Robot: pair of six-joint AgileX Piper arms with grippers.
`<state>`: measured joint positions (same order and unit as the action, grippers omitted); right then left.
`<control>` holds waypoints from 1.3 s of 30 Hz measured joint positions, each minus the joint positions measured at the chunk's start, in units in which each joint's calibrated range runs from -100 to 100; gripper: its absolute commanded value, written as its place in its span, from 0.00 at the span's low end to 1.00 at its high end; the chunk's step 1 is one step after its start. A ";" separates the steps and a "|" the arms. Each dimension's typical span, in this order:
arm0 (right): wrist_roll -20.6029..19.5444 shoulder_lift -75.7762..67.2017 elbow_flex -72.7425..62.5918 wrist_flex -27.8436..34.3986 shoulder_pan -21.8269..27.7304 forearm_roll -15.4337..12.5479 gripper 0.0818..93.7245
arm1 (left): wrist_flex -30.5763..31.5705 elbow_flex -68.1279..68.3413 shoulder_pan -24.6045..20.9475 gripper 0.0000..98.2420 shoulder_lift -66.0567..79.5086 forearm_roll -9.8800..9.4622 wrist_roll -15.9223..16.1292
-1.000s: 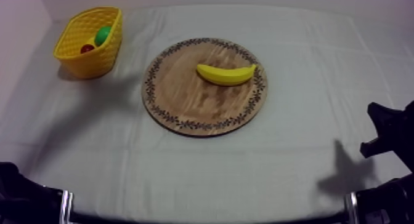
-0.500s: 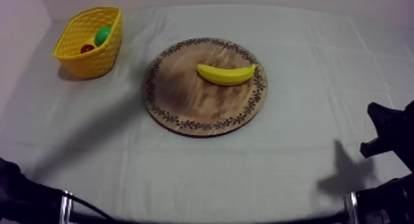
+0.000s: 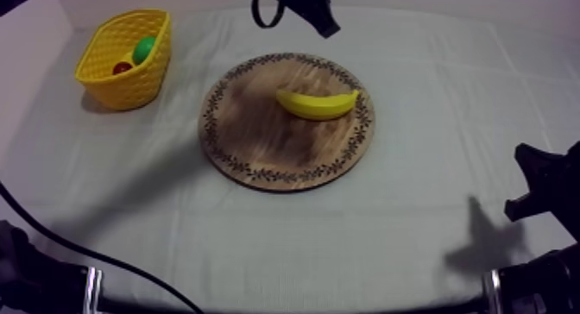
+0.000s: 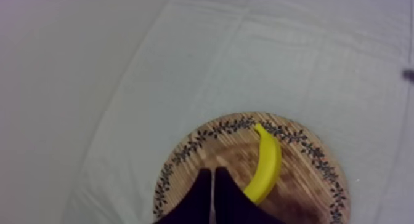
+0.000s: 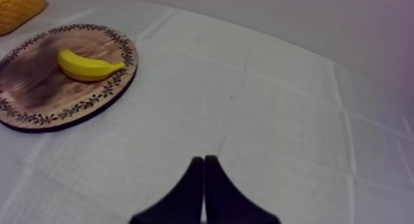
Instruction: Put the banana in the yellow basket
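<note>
Banana (image 3: 317,103) is seen lying on the wooden board (image 3: 259,145), well apart from the yellow basket (image 3: 129,86). The left gripper (image 4: 210,172) is held above the board near the banana, its fingers pressed together on nothing. The right gripper (image 5: 203,159) is likewise clenched empty, over the cloth (image 5: 277,103) — away from the board.

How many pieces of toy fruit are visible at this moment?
3: a banana on the wooden board, plus a green fruit and a small red fruit in the yellow basket; more may be hidden.

Left tool (image 4: 212,174): fingers pressed together, extended far out. Right tool (image 5: 204,160): fingers together, low at side.
</note>
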<state>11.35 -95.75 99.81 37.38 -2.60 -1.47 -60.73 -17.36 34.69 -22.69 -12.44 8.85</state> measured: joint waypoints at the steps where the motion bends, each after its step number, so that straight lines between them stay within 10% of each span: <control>1: -0.02 0.00 0.00 0.00 0.00 0.00 0.00 | 0.00 0.00 0.00 0.00 -0.34 0.00 0.57; 9: 0.02 0.00 0.00 0.00 0.00 0.00 0.00 | -2.28 -0.16 0.07 0.08 -1.42 0.06 3.54; 19: 0.02 0.00 0.00 -0.16 0.00 0.00 0.00 | -8.00 1.24 -1.51 0.80 -1.42 -0.26 5.45; 39: 0.02 0.00 0.00 -0.03 0.00 0.00 0.00 | -11.32 1.10 -0.85 0.82 -7.30 -2.03 8.55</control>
<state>11.37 -95.75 99.81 37.35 -2.60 -1.47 -72.06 -16.26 33.84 -29.98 -14.47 17.40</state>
